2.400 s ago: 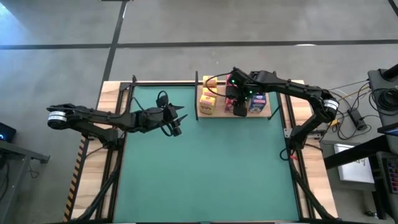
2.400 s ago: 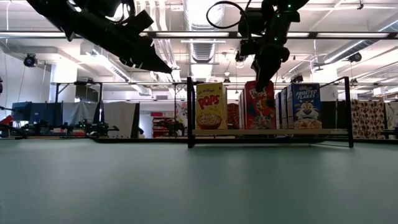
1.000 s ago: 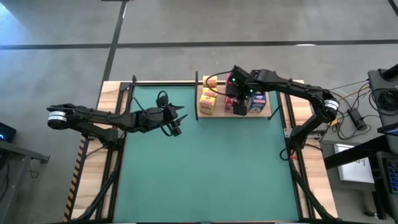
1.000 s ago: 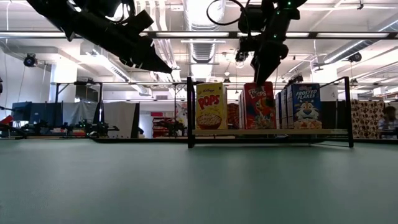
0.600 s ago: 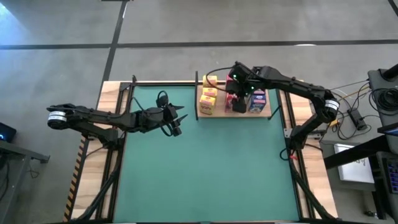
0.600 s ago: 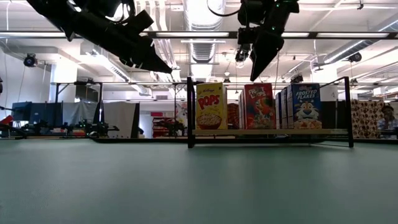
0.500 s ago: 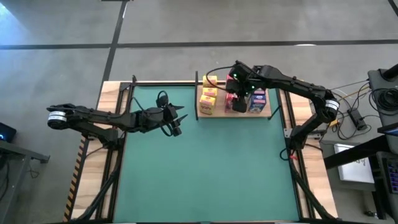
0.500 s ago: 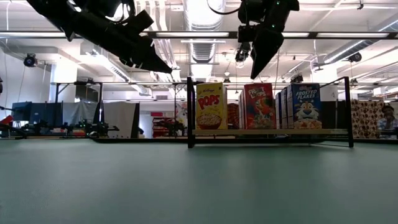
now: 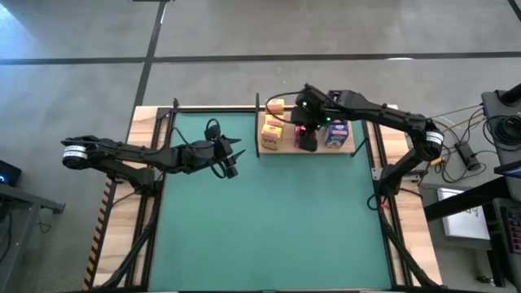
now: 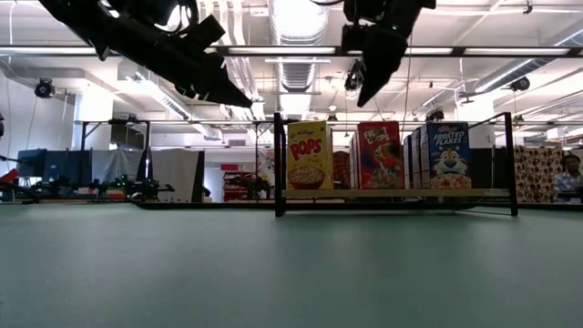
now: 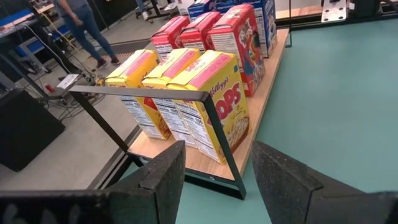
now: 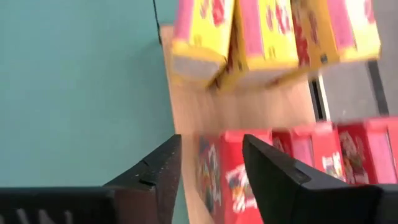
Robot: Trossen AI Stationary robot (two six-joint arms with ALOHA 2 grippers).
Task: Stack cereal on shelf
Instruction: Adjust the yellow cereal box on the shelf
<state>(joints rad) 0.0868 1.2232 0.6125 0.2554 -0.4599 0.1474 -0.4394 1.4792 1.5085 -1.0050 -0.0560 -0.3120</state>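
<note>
I see the right tool [image 9: 306, 143] hanging above the shelf [image 9: 281, 151], over the red boxes [image 11: 239, 43] in the middle of the row. Its two fingers [image 12: 273, 174] stand apart with nothing between them, and directly under them is the front red box [image 10: 378, 155], not touched. To one side of this tool stand the yellow boxes [image 11: 180, 93], to the other side the blue boxes [image 10: 444, 155].

I count the cereal: three yellow boxes, three red boxes, all upright and touching each other in their groups. Of the blue ones I can count only two clearly in the left wrist view; the rest of that group is cut by the picture edge, so I cannot tell the number. All boxes I see are on the wooden board, between its black posts [image 10: 278, 164], at the far side of the green counter [image 9: 269, 220].

The left tool [image 9: 230, 159] is well apart from the shelf, held above the counter with the shelf in front of it. Its fingers [image 11: 158, 177] are apart and hold nothing.

In the room behind, one person [image 11: 84, 22] stands beyond the shelf, and another person [image 10: 569, 175] is at the edge of the low view.
</note>
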